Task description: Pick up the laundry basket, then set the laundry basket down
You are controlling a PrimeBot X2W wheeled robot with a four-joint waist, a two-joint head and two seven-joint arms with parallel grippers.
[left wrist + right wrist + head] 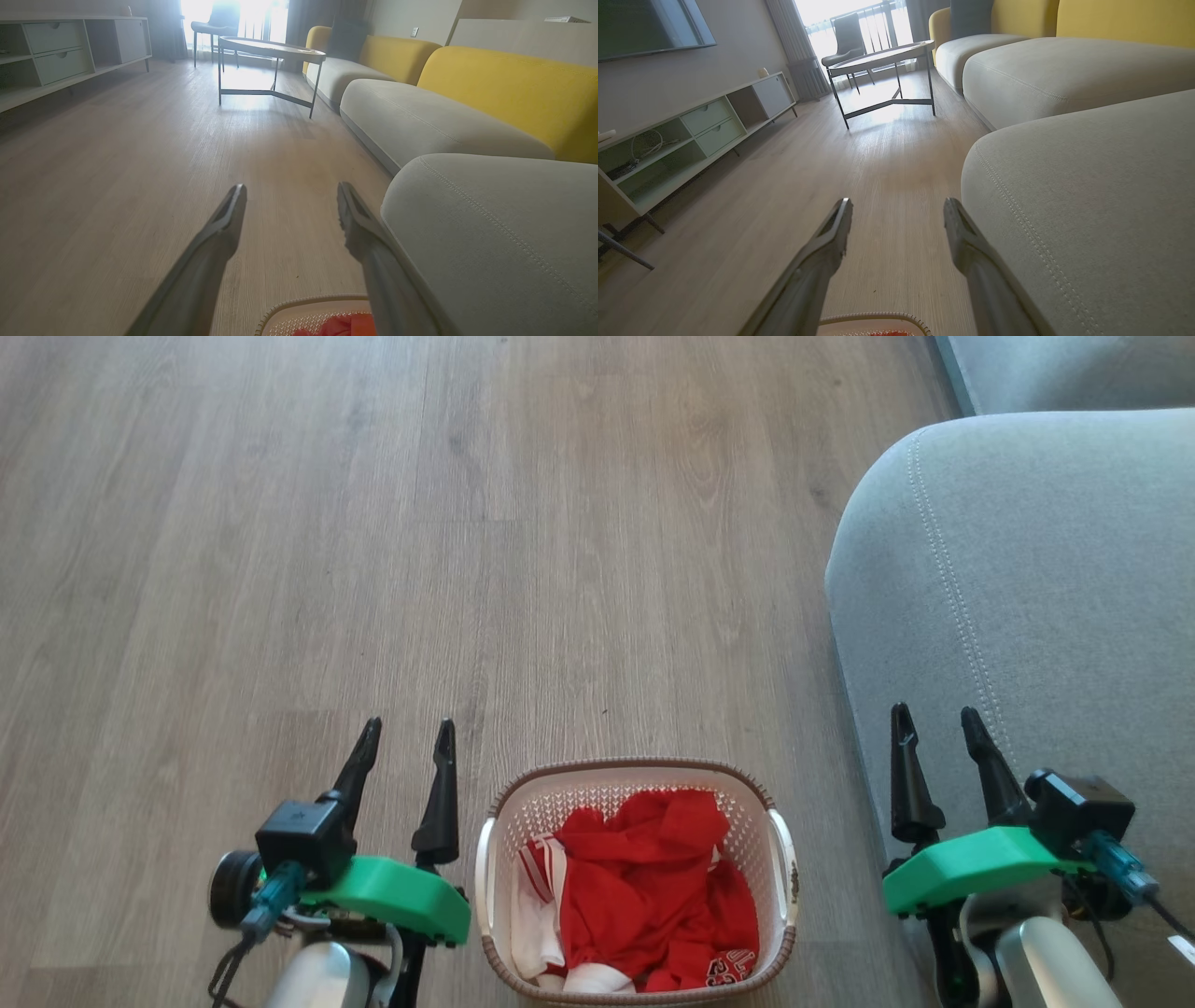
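The laundry basket [780, 859] stands on the wooden floor at the bottom centre of the head view: white lattice walls, a brown woven rim, white side handles, red and white clothes inside. Its rim also peeks in at the bottom of the left wrist view [299, 303] and the right wrist view [878, 318]. My left gripper [408, 735] is open just left of the basket, fingers apart and holding nothing. Open as well, my right gripper [936, 721] hovers to the basket's right, over the grey sofa's edge. Neither touches the basket.
A grey sofa [1027, 616] with yellow backrests [504, 88] runs along the right. Farther ahead stand a round table on thin metal legs [271, 49], a chair by the bright window, and a low cabinet [691, 135] along the left wall. Bare wooden floor [467, 569] lies ahead.
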